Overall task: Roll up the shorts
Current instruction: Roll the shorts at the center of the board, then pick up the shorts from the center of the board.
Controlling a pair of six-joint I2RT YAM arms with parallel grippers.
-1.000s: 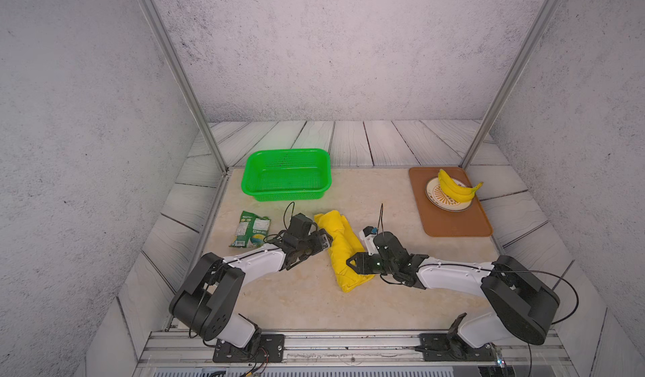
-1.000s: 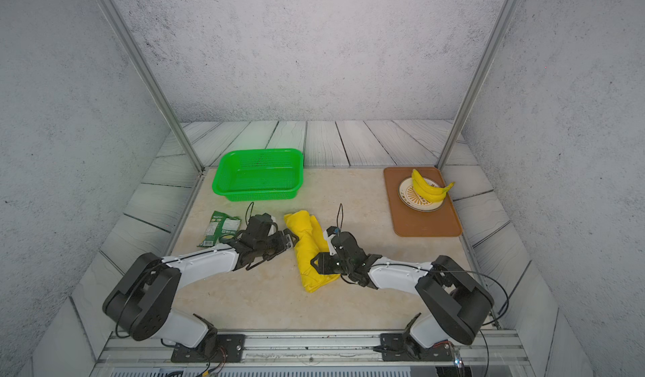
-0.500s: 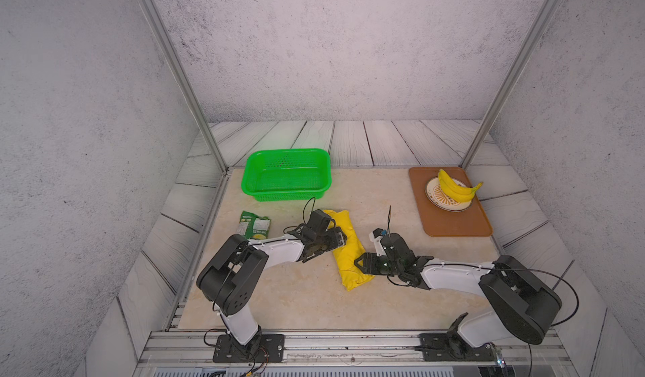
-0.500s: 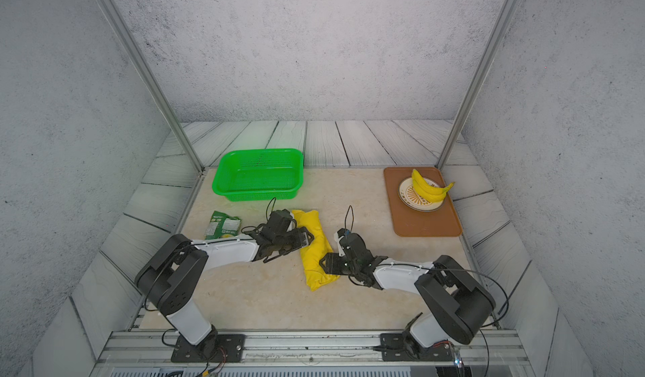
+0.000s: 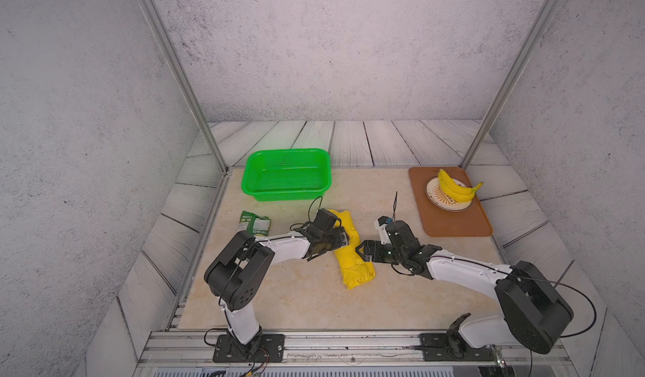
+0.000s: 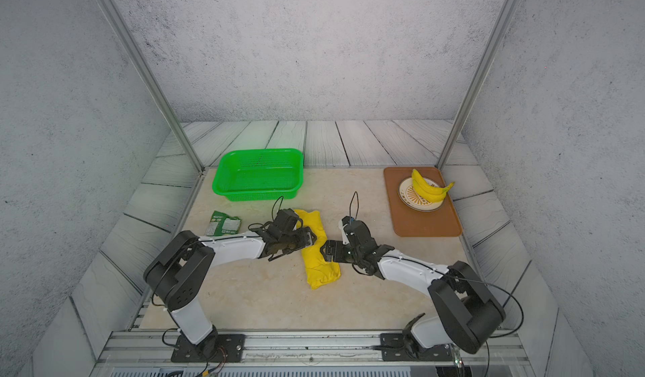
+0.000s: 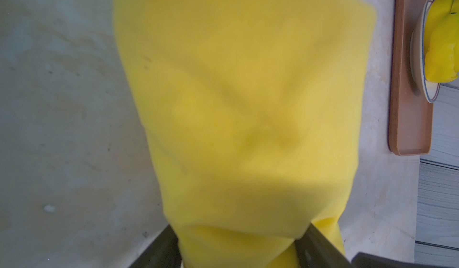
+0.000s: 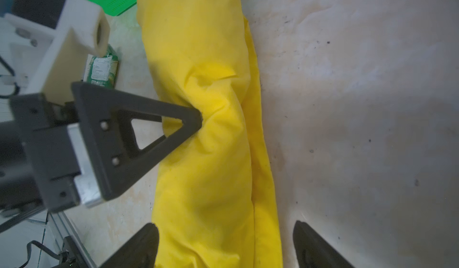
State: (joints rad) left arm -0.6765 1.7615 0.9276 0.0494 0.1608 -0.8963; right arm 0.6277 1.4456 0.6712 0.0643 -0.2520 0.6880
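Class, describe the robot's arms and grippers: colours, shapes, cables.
The left arm and right arm have white links and bulky black joints. The left gripper and right gripper are black with triangular open-frame fingers. Thin black cables loop at the wrists.

1. In both top views the left arm's elbow (image 5: 241,274) has swung from the lower left of the frame in toward the centre.
2. The left gripper (image 5: 341,241) has travelled right; it stood just beside the shorts (image 5: 353,265) and now reaches over their upper half, jaws on either side of the fabric and pressing it.
3. The shorts look like a narrower, tighter roll, and their upper end sits a little further right.
4. The right gripper (image 5: 363,251) has spread its jaws wide and let go, and has drawn back slightly right and up in the frame.
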